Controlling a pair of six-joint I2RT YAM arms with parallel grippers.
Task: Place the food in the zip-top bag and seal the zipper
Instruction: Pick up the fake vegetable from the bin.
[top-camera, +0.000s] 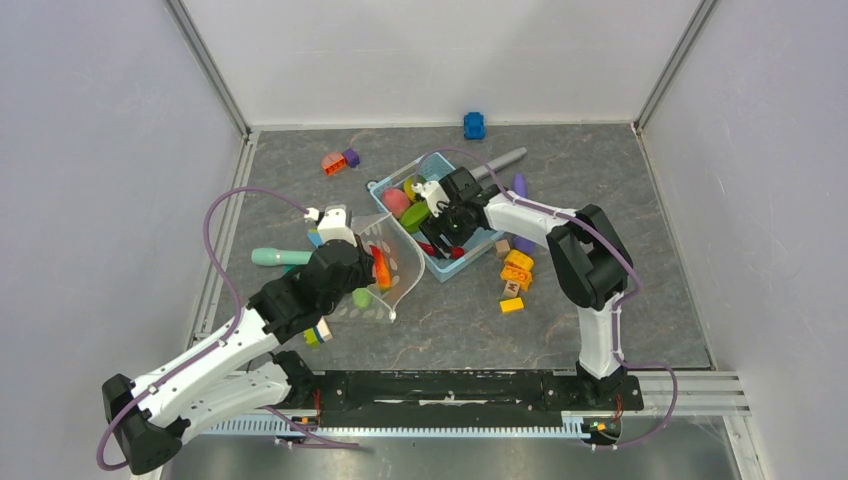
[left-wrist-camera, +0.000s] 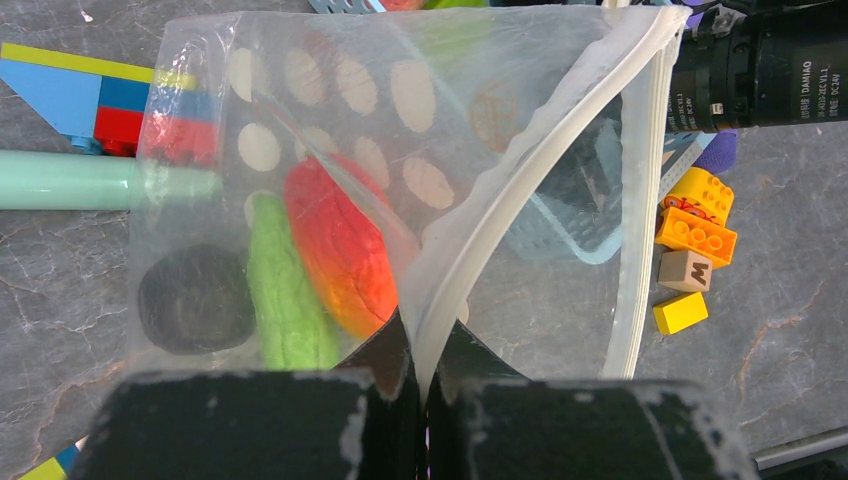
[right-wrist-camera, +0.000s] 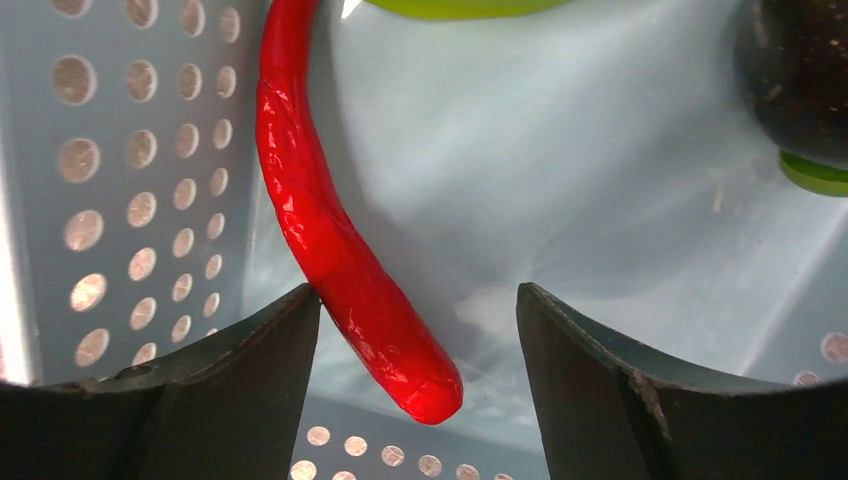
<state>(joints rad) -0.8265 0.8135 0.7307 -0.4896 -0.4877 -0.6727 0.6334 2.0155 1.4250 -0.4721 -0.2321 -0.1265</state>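
Observation:
My left gripper (left-wrist-camera: 430, 350) is shut on the mouth edge, the zipper (left-wrist-camera: 500, 200), of the zip-top bag (left-wrist-camera: 330, 130) and holds it open; the bag also shows in the top view (top-camera: 385, 270). Inside the bag lie a red-orange fruit (left-wrist-camera: 340, 250), a green vegetable (left-wrist-camera: 285, 290) and a dark brown round food (left-wrist-camera: 195, 298). My right gripper (right-wrist-camera: 418, 330) is open, low inside the light-blue basket (top-camera: 385, 187), its jaws on either side of the tip of a red chilli (right-wrist-camera: 330, 230). A pink fruit (top-camera: 396, 202) and a green piece (top-camera: 414, 216) lie in the basket.
Yellow and orange bricks (top-camera: 516, 268) and a lettered block (left-wrist-camera: 686, 270) lie right of the basket. A mint cylinder (top-camera: 280, 257), a purple stick (top-camera: 520, 187), a grey pen (top-camera: 500, 161), a blue toy (top-camera: 474, 125) and coloured bricks (left-wrist-camera: 120, 105) are around.

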